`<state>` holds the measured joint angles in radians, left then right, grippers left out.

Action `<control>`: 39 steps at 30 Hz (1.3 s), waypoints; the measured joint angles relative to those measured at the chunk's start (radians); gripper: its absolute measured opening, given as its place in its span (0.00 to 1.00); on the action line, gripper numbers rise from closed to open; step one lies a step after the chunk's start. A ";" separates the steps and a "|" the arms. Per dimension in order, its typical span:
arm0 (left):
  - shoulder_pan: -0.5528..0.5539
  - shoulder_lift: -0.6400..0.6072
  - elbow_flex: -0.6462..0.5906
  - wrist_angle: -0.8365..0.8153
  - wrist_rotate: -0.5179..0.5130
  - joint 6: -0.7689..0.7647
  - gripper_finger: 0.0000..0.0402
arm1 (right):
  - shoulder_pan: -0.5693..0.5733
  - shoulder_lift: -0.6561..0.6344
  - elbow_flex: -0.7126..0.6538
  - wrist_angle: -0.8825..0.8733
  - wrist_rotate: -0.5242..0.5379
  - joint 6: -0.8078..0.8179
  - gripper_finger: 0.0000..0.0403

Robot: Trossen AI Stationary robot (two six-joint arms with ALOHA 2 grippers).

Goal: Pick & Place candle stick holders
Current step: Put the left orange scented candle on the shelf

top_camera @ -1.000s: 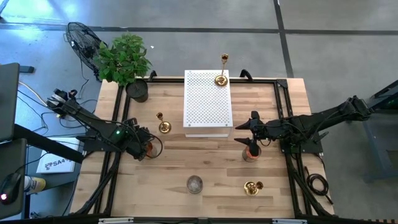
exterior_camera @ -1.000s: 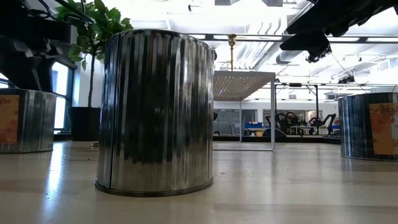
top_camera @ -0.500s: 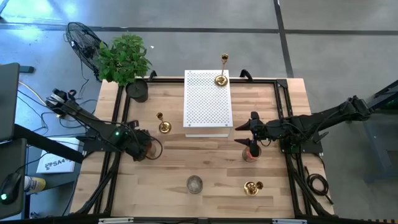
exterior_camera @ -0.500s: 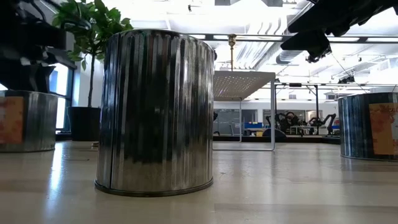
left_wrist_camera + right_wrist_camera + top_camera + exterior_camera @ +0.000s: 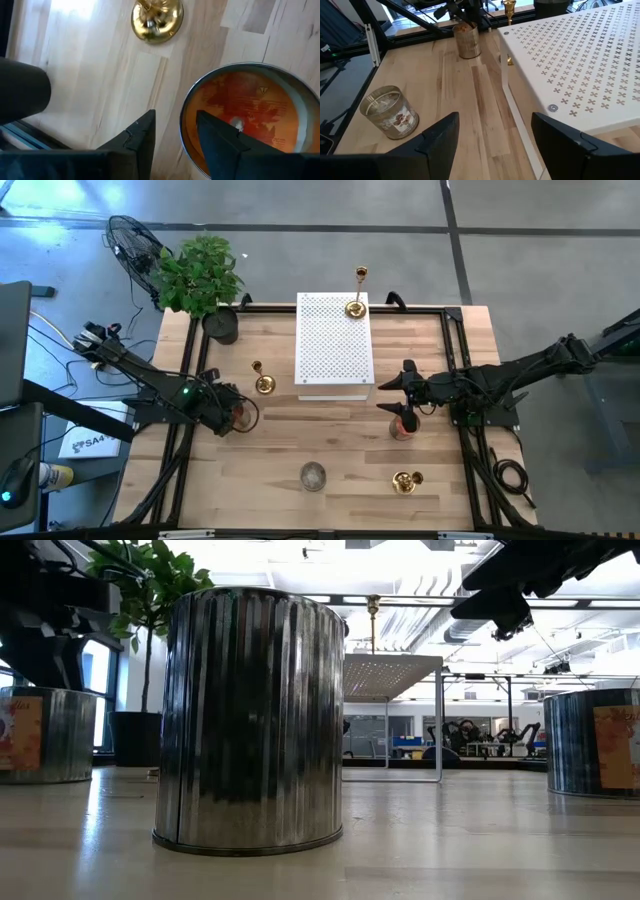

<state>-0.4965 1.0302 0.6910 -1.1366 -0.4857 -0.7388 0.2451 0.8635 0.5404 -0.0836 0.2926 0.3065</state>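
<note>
On the wooden table point(image 5: 330, 455) a white perforated stand point(image 5: 334, 345) sits a little toward twelve o'clock from the centre. One brass candlestick point(image 5: 357, 304) stands upright on the stand's twelve o'clock end, near its three o'clock corner. A second candlestick point(image 5: 262, 380) stands on the table just beside the stand's nine o'clock edge. A third candlestick point(image 5: 404, 479) lies or leans near the table's five o'clock area; I cannot tell which.

The left gripper point(image 5: 232, 417) is at about eight o'clock from the stand, down on a tin candle point(image 5: 250, 117) with an orange label. In the left wrist view one finger sits inside the tin's rim and the other outside it, so the fingers close on the tin's wall. The second candlestick's base point(image 5: 156, 20) shows just beyond the tin, apart from it.

The right gripper point(image 5: 397, 395) hovers at about four o'clock from the stand, above another tin candle point(image 5: 402, 426). Its fingers point(image 5: 437, 140) stand well apart with nothing between them.

A third tin candle point(image 5: 313, 476) stands near the table's six o'clock edge. A potted plant point(image 5: 203, 280) sits at the eleven o'clock corner, with a fan point(image 5: 133, 242) on the floor beyond it
</note>
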 joint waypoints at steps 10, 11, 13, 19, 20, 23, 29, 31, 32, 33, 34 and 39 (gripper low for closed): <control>0.000 0.000 0.000 0.001 0.011 -0.003 0.22 | 0.000 0.000 0.000 0.000 -0.004 0.005 0.60; 0.000 0.000 0.000 0.002 0.012 -0.003 0.20 | 0.000 0.000 0.000 0.000 -0.004 0.006 0.60; 0.000 0.000 0.000 0.006 0.012 -0.003 0.17 | 0.000 0.000 0.000 0.000 -0.007 0.006 0.60; 0.000 0.000 0.001 0.011 0.013 -0.018 0.11 | 0.000 0.000 0.000 0.000 -0.007 0.007 0.60; 0.000 0.000 0.001 0.011 0.013 -0.018 0.10 | 0.000 0.000 0.000 0.000 -0.007 0.007 0.60; 0.000 0.000 0.001 0.011 0.017 -0.018 0.08 | 0.000 0.000 0.000 0.000 -0.010 0.007 0.60; 0.000 0.000 0.001 0.014 0.026 -0.026 0.06 | 0.000 0.000 0.000 0.000 -0.015 0.011 0.60; 0.000 0.000 0.001 0.017 0.027 -0.026 0.06 | 0.000 0.000 0.000 0.000 -0.015 0.011 0.60; 0.000 0.000 0.000 0.019 0.029 -0.026 0.06 | 0.000 0.000 0.000 0.000 -0.015 0.011 0.60; 0.000 -0.001 -0.007 0.031 0.030 -0.026 0.06 | 0.000 0.000 0.000 0.000 -0.015 0.011 0.60; 0.000 -0.001 -0.020 0.046 0.034 -0.025 0.06 | 0.000 0.000 0.000 0.000 -0.015 0.011 0.60; 0.000 -0.003 -0.068 0.086 0.037 -0.012 0.05 | 0.000 0.000 0.000 0.000 -0.015 0.011 0.60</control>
<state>-0.4965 1.0267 0.6233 -1.0509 -0.4488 -0.7508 0.2451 0.8635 0.5404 -0.0837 0.2775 0.3174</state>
